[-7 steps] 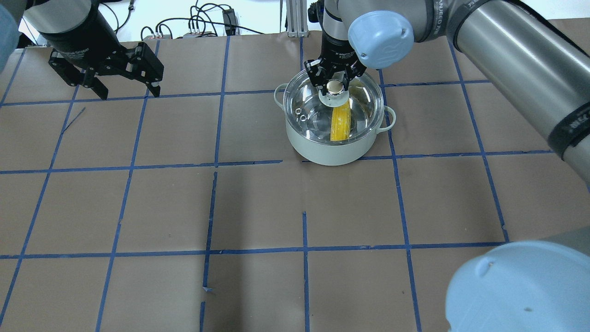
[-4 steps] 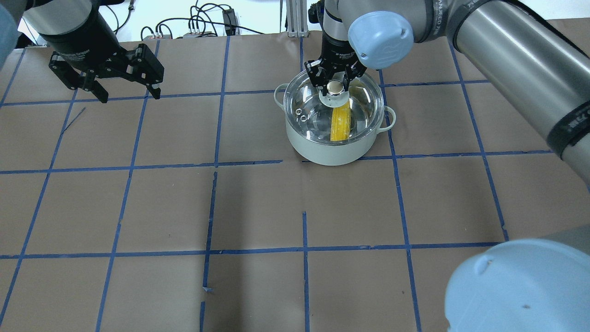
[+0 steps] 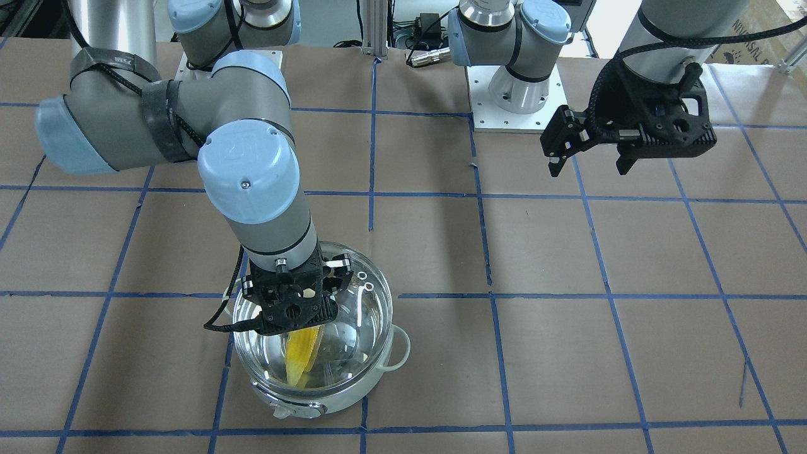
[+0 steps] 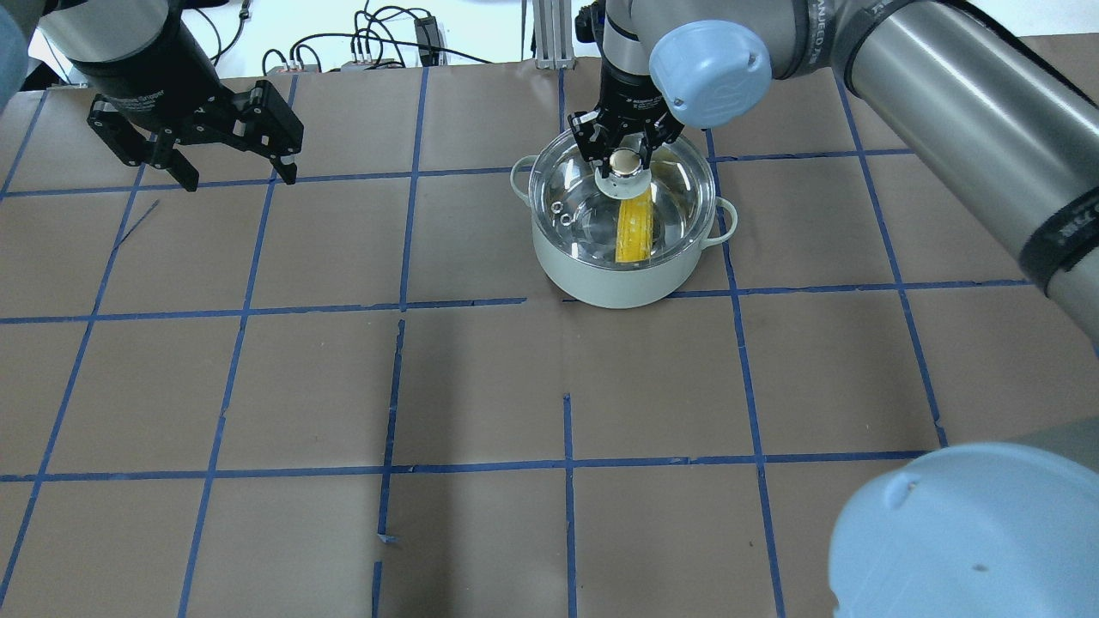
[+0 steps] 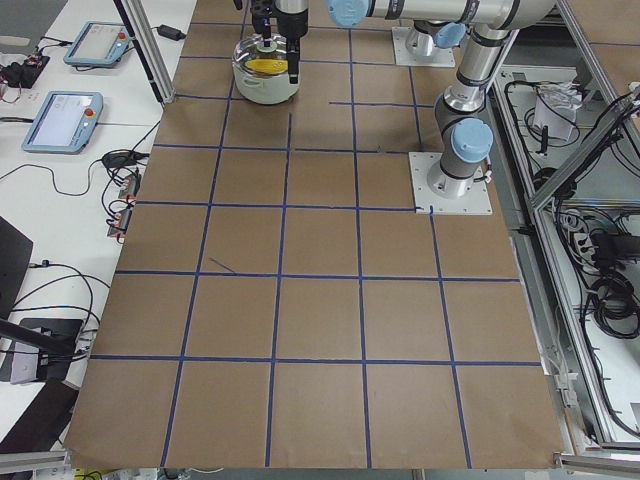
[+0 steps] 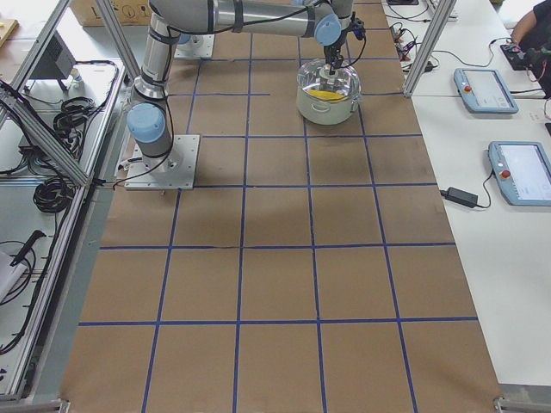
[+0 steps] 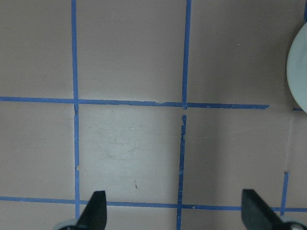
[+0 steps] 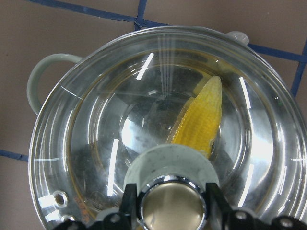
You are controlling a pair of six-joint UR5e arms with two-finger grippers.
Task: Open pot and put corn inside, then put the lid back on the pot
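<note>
The near part of the surface (image 4: 481, 386) shows only its blue tape grid. On a square beyond it, the pot (image 4: 614, 283) has not shifted during the last second. The lid (image 4: 584, 232) remains seated level on the pot rim, with the corn (image 4: 634, 232) enclosed beneath. The right gripper (image 4: 623, 154) is likewise unmoved. Its jaws are narrowed onto the knob (image 8: 171, 208), the pads appear to touch it on both sides, and it holds only the lid. Well apart toward the robot's left, the left gripper (image 4: 240, 178) has drifted marginally; its jaws are spread wide and it holds nothing. Assessment: with no motion at the lid, placement is judged complete, leaving only release of the knob and withdrawal of the right arm. The pot is round and pale mint-white, with a loop handle (image 4: 726, 219) on each side and a polished steel interior. The corn is a slim, bright yellow cob tapering to a point, partly hidden under the knob in the wrist view. The lid is clear domed glass with bright reflections, two metal-ringed vent holes (image 4: 560, 213) and a cream-and-steel centre knob.
</note>
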